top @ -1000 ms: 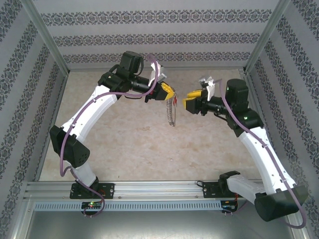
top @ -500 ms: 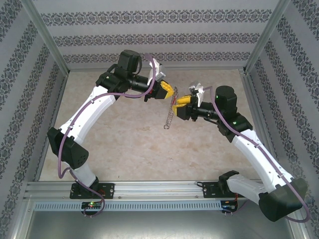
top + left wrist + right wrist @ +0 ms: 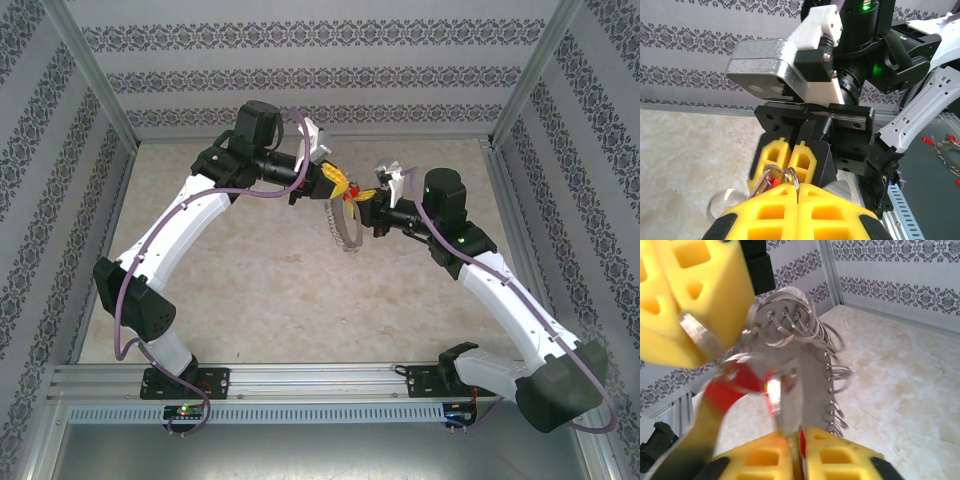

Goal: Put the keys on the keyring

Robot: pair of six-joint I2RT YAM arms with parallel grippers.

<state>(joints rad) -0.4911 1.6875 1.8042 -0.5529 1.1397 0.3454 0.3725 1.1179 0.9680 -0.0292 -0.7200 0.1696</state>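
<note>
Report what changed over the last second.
The right gripper swung left to the left gripper and closed, apparently on the red key beside the keyring. The keyring swayed slightly. The left gripper stayed shut on the keyring, holding it above the table.

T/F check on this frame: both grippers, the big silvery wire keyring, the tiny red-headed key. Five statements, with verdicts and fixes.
1. The left gripper is shut on the large silvery wire keyring fringed with small metal pieces. True.
2. The right gripper stands wide open. False: it is shut, close to the left gripper's tip.
3. The keyring lies flat on the beige table. False: it hangs in the air below the grippers.
4. The tiny red-headed key lies on the table. False: it is up at the keyring's top, between the grippers.
5. The two grippers face each other, tips close. True.
</note>
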